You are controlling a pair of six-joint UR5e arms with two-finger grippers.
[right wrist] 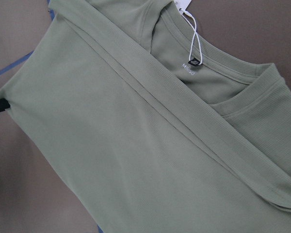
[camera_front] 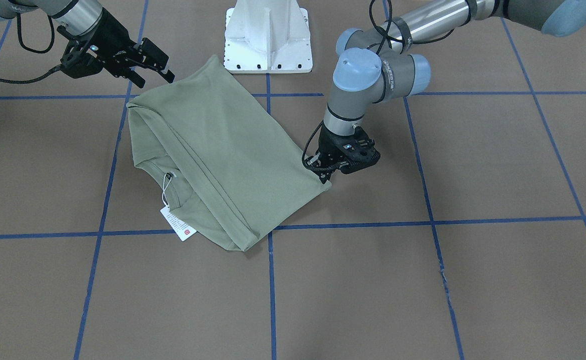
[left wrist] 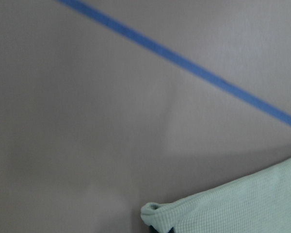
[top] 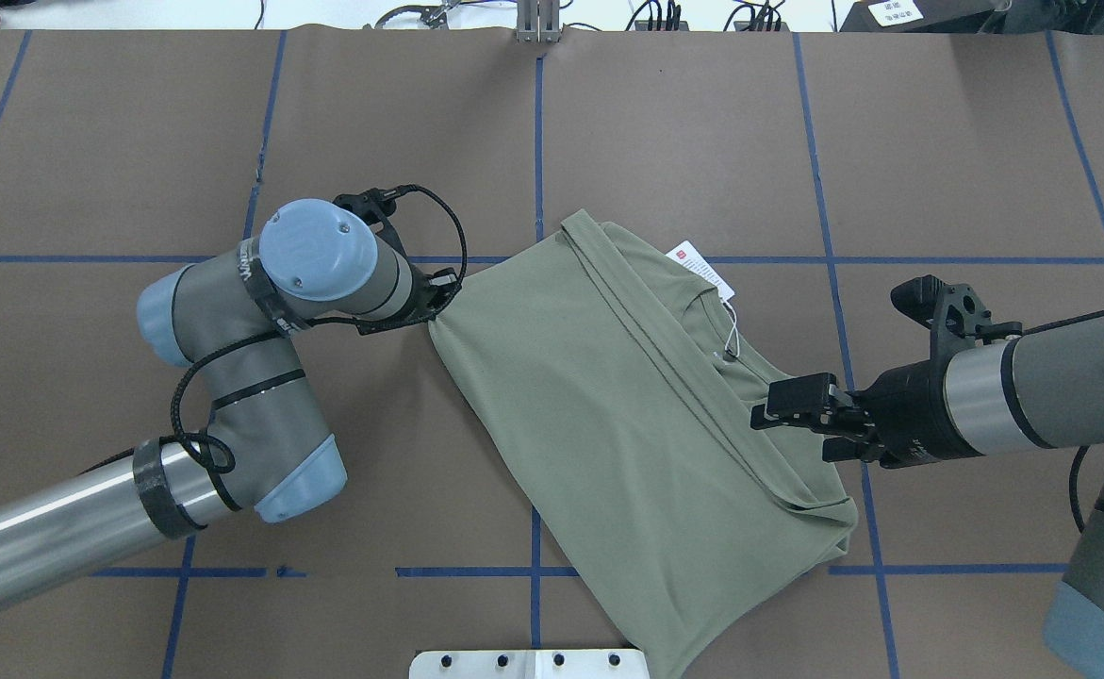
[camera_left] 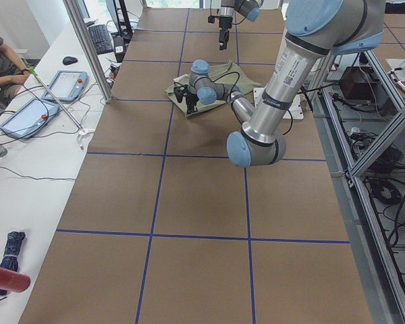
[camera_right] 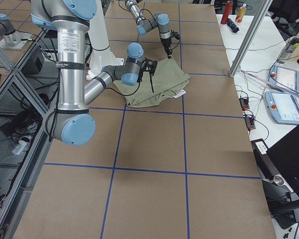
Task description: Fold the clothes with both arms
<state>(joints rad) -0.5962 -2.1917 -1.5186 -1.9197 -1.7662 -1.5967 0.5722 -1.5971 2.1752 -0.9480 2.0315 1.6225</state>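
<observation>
shirt [top: 608,396] on table [top: 702,123] before pedestal [camera_front: 267,40]; left gripper [top: 438,300] at one corner; right gripper [top: 766,413] near the opposite side

table [camera_front: 498,165]: brown, blue tape grid [camera_front: 271,280] | side bench [camera_left: 34,202]: white (tablets [camera_left: 65,86] on it)

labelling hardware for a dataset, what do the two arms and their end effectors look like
The left arm and right arm are grey-and-silver tubes with light-blue joint caps; black cables loop along them. The left end effector and right end effector are black, two-fingered.
</observation>
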